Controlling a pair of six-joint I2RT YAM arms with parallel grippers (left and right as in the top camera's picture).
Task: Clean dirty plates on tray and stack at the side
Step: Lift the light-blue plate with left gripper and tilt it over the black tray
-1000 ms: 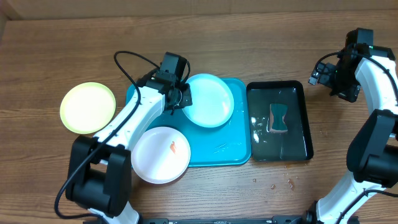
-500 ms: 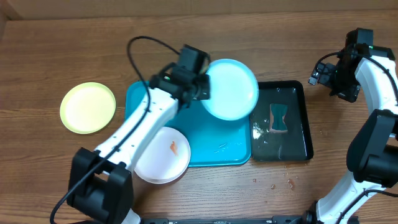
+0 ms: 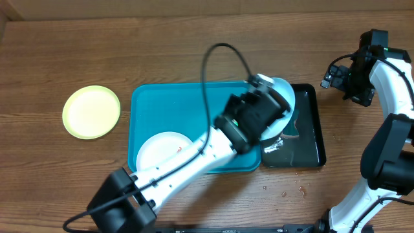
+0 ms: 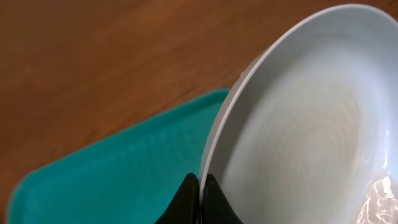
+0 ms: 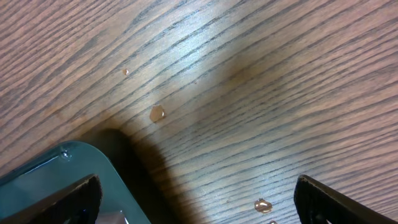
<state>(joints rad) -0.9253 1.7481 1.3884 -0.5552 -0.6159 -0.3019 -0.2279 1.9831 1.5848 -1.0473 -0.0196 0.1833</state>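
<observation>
With our left fingers [image 4: 185, 202] clamped on the rim of the blue plate [image 4: 298, 130] and our right fingers [image 5: 62, 202] apart, we should lower it gently into the black tray [image 3: 310, 147].

White plate [image 3: 152, 153] half hidden under left arm [image 3: 202, 155], light blue plate [image 4: 298, 137] cropped at frame edge

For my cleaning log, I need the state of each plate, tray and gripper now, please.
blue plate: lifted, tilted, over black tray.
white plate: on turquoise tray, orange smear.
yellow plate: on table, off tray.
black tray: wet.
left gripper: shut on blue plate.
right gripper: open, empty.
</observation>
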